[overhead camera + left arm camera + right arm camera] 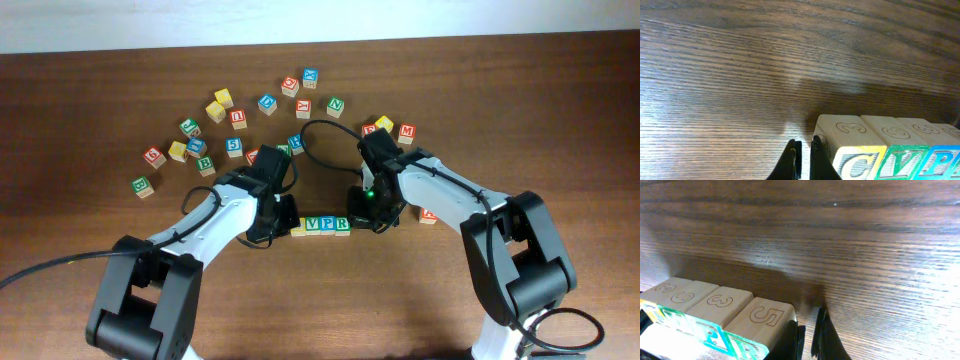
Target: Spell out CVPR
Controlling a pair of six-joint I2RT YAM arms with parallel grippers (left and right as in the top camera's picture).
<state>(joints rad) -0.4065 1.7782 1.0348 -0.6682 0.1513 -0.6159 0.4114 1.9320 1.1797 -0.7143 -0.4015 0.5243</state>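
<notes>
While the row of four small wooden letter cubes (321, 225), C-V-P-R, lies left-to-right just below centre of the overhead frame on the brown bench (80, 120), the left jaws sit together at its C end, the right jaws together at its R end.

In the left wrist view, the yellow cube (855, 165) shows a printed C on its side face and an engraved 3 on its top. Beside it, the green cube (907, 162) carries a V, and the looped numeral on its top is perhaps a 6 or a 9. The blue cube (945, 164) reads P and is cut by the frame edge. In the right wrist view, the end cube (762, 317) has an engraved 5 on top, and the blue cube next to it bears a 3. From overhead the row reads V, P, R, with the R on the end cube. Letters on the scattered cubes (238, 118) are too small to read surely.
</notes>
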